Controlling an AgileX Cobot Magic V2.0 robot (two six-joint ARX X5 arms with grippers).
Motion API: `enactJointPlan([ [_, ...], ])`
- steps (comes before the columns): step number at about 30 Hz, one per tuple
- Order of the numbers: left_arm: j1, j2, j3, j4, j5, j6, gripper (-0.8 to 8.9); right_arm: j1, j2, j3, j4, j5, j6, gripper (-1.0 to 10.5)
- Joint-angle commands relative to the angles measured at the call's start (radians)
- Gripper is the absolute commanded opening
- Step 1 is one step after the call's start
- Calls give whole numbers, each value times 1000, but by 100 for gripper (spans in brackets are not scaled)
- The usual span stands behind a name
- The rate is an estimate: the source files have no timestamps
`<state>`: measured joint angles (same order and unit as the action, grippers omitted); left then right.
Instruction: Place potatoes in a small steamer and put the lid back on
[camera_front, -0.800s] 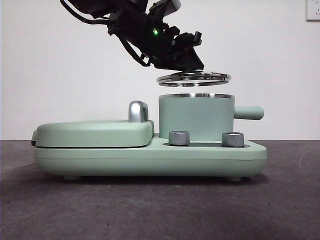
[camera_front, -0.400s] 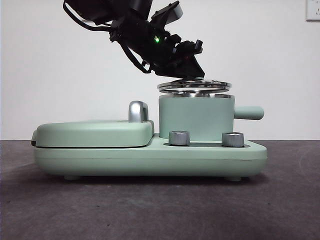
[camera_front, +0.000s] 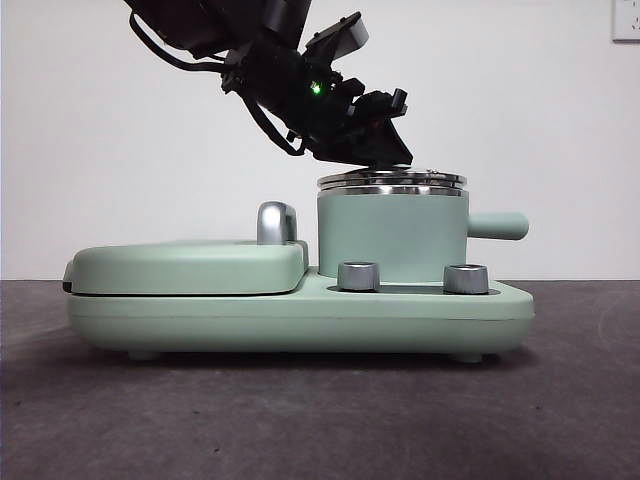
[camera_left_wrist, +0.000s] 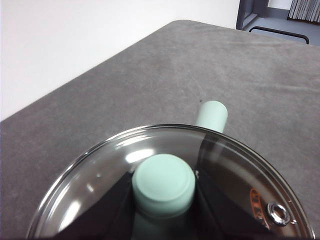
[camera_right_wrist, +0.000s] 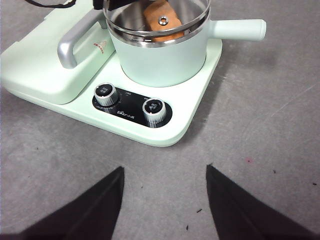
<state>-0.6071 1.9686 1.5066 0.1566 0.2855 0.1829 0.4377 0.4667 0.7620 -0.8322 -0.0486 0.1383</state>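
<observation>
The small steamer (camera_front: 392, 235) stands on the right half of the green appliance base, its stubby handle (camera_front: 497, 225) pointing right. The glass lid (camera_front: 392, 180) hangs level just above the steamer's steel rim. My left gripper (camera_front: 375, 155) reaches down from the upper left and is shut on the lid's mint-green knob (camera_left_wrist: 163, 185), one jaw on each side. Through the glass, the orange-brown potato (camera_right_wrist: 159, 17) shows inside the steamer (camera_right_wrist: 165, 57). My right gripper (camera_right_wrist: 165, 170) hangs open over bare table in front of the appliance, holding nothing.
The flat green griddle cover (camera_front: 190, 265) with a steel handle (camera_front: 276, 222) fills the left half of the base (camera_front: 300, 320). Two steel dials (camera_right_wrist: 105, 94) (camera_right_wrist: 153, 108) sit on the base's front. Dark grey table (camera_right_wrist: 260, 150) stretches around it.
My left gripper has lowered the lid from a gap above the steamer down to just above its rim. The lid was slightly tilted and now hangs level.
</observation>
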Motion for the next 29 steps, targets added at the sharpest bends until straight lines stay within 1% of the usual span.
enactJointPlan([
  [1,-11,28,37,17,6,-13,9,6,2,5,-8,4,11,249],
  [6,-11,40,37,16,26,-21,9,6,2,5,-14,5,11,250],
  [9,-11,41,37,11,29,-45,9,6,2,5,-14,5,11,250],
  [13,-16,40,37,1,29,-43,9,6,2,5,-14,5,11,250],
  [19,-15,36,37,-39,17,-8,9,6,2,5,-14,4,11,250],
  [24,-16,28,37,-38,-18,45,9,6,2,5,-15,4,11,249],
  [29,-15,25,37,-40,-21,68,9,6,2,5,-19,5,11,249],
])
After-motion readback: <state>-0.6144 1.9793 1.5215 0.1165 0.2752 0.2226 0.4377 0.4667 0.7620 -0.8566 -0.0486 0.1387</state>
